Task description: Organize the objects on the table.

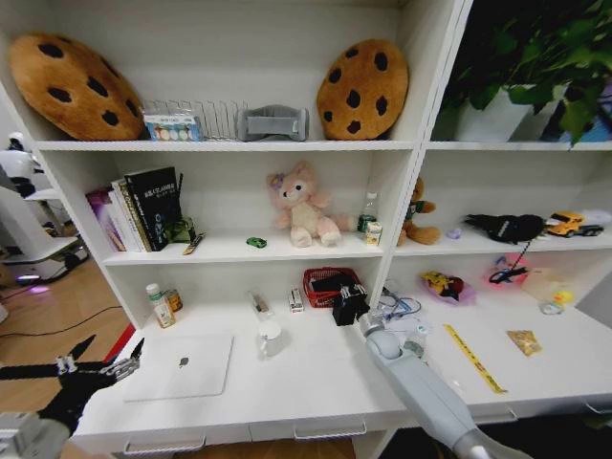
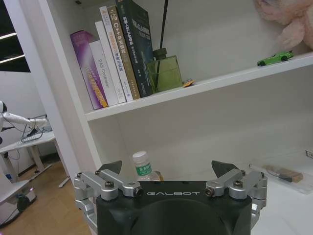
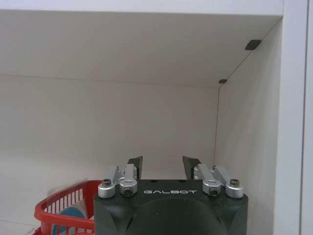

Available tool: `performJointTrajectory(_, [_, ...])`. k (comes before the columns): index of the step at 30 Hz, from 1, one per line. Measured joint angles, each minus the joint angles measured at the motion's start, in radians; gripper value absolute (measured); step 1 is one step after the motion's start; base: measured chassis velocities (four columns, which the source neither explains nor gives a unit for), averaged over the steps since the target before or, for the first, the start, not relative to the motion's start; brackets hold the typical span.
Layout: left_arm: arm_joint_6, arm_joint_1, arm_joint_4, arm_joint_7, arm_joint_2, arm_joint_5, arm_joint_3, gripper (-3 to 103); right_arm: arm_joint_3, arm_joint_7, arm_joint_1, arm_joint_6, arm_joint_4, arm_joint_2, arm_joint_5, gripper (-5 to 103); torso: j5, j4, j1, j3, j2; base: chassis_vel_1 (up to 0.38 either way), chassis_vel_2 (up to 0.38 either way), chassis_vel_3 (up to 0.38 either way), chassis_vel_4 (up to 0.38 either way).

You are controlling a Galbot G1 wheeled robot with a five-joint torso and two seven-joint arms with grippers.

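reaching right claw (image 1: 350, 308), fingers parted and empty, toward red basket (image 1: 327, 285) at 10 o'clock; keep low, avoid rim contact; left claw (image 1: 96, 368) spread, parked beside laptop (image 1: 182, 366).

A closed silver laptop (image 1: 180, 365) was laid flat at the left of the long white table (image 1: 316, 387). Two small bottles (image 1: 163, 304) stood behind it. A yellow ruler (image 1: 474, 359) was laid diagonally at the right.

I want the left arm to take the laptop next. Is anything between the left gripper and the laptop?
Nothing visible. The left gripper hangs open off the table's front left edge, and the closed silver laptop lies flat just beside it, bare tabletop between.
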Motion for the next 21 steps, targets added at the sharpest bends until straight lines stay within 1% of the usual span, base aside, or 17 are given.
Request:
performJointTrajectory(1, [0.000, 0.000, 0.000, 0.000, 0.000, 0.000, 0.000, 100, 0.001, 0.004, -0.005, -0.003, 0.009, -0.006, 0.000, 54, 0.0001, 0.0000, 0.000, 0.000, 0.000, 0.000, 0.000, 0.000, 0.000])
performJointTrajectory(3, [0.000, 0.000, 0.000, 0.000, 0.000, 0.000, 0.000, 100, 0.002, 0.006, -0.008, -0.005, 0.017, -0.010, 0.001, 54, 0.0001, 0.0000, 0.000, 0.000, 0.000, 0.000, 0.000, 0.000, 0.000])
performJointTrajectory(4, [0.000, 0.000, 0.000, 0.000, 0.000, 0.000, 0.000, 100, 0.002, 0.008, -0.015, -0.009, 0.031, -0.017, 0.001, 65, 0.0000, 0.0000, 0.000, 0.000, 0.000, 0.000, 0.000, 0.000, 0.000])
performJointTrajectory(6, [0.000, 0.000, 0.000, 0.000, 0.000, 0.000, 0.000, 100, 0.003, 0.009, -0.027, -0.014, 0.054, -0.027, 0.002, 65, 0.0000, 0.0001, 0.000, 0.000, 0.000, 0.000, 0.000, 0.000, 0.000])
performJointTrajectory(7, [0.000, 0.000, 0.000, 0.000, 0.000, 0.000, 0.000, 100, 0.003, 0.009, -0.035, -0.016, 0.068, -0.034, 0.003, 71, 0.0000, 0.0001, 0.000, 0.000, 0.000, 0.000, 0.000, 0.000, 0.000])
performJointTrajectory(10, [0.000, 0.000, 0.000, 0.000, 0.000, 0.000, 0.000, 100, 0.003, 0.009, -0.065, -0.022, 0.118, -0.058, 0.009, 77, 0.0001, 0.0001, 0.000, 0.000, 0.000, 0.000, 0.000, 0.000, 0.000])
performJointTrajectory(11, [0.000, 0.000, 0.000, 0.000, 0.000, 0.000, 0.000, 100, -0.013, 0.047, -0.134, -0.092, 0.245, -0.108, 0.062, 88, -0.0001, -0.0002, 0.000, 0.000, 0.000, 0.000, 0.000, 0.000, 0.000])
performJointTrajectory(12, [0.000, 0.000, 0.000, 0.000, 0.000, 0.000, 0.000, 100, -0.020, 0.099, -0.174, -0.130, 0.323, -0.129, 0.088, 93, 0.0003, -0.0003, 0.000, 0.000, 0.000, 0.000, 0.000, 0.000, 0.000])
performJointTrajectory(13, [0.000, 0.000, 0.000, 0.000, 0.000, 0.000, 0.000, 100, -0.020, 0.131, -0.197, -0.150, 0.376, -0.140, 0.102, 93, 0.0002, -0.0001, 0.000, 0.000, 0.000, 0.000, 0.000, 0.000, 0.000])
performJointTrajectory(14, [0.000, 0.000, 0.000, 0.000, 0.000, 0.000, 0.000, 100, -0.012, 0.155, -0.217, -0.169, 0.421, -0.149, 0.121, 97, -0.0001, 0.0002, 0.000, 0.000, 0.000, 0.000, 0.000, 0.000, 0.000])
performJointTrajectory(15, [0.000, 0.000, 0.000, 0.000, 0.000, 0.000, 0.000, 100, 0.020, 0.208, -0.255, -0.212, 0.498, -0.164, 0.160, 99, 0.0000, 0.0001, 0.000, 0.000, 0.000, 0.000, 0.000, 0.000, 0.000])
performJointTrajectory(16, [0.000, 0.000, 0.000, 0.000, 0.000, 0.000, 0.000, 100, 0.020, 0.208, -0.255, -0.212, 0.498, -0.164, 0.160, 99, 0.0000, 0.0001, 0.000, 0.000, 0.000, 0.000, 0.000, 0.000, 0.000])
performJointTrajectory(17, [0.000, 0.000, 0.000, 0.000, 0.000, 0.000, 0.000, 100, 0.036, 0.237, -0.272, -0.239, 0.529, -0.171, 0.183, 100, 0.0000, 0.0002, 0.000, 0.000, 0.000, 0.000, 0.000, 0.000, 0.000])
performJointTrajectory(18, [0.000, 0.000, 0.000, 0.000, 0.000, 0.000, 0.000, 100, 0.083, 0.310, -0.318, -0.330, 0.590, -0.190, 0.265, 100, -0.0003, 0.0001, 0.000, 0.000, 0.000, 0.000, 0.000, 0.000, 0.000])
performJointTrajectory(19, [0.000, 0.000, 0.000, 0.000, 0.000, 0.000, 0.000, 100, 0.083, 0.310, -0.318, -0.330, 0.590, -0.190, 0.265, 100, -0.0003, 0.0001, 0.000, 0.000, 0.000, 0.000, 0.000, 0.000, 0.000])
performJointTrajectory(20, [0.000, 0.000, 0.000, 0.000, 0.000, 0.000, 0.000, 100, 0.117, 0.352, -0.358, -0.400, 0.621, -0.209, 0.347, 100, -0.0002, -0.0001, 0.000, 0.000, 0.000, 0.000, 0.000, 0.000, 0.000])
performJointTrajectory(21, [0.000, 0.000, 0.000, 0.000, 0.000, 0.000, 0.000, 100, 0.141, 0.371, -0.384, -0.447, 0.631, -0.223, 0.392, 100, 0.0002, -0.0004, 0.000, 0.000, 0.000, 0.000, 0.000, 0.000, 0.000])
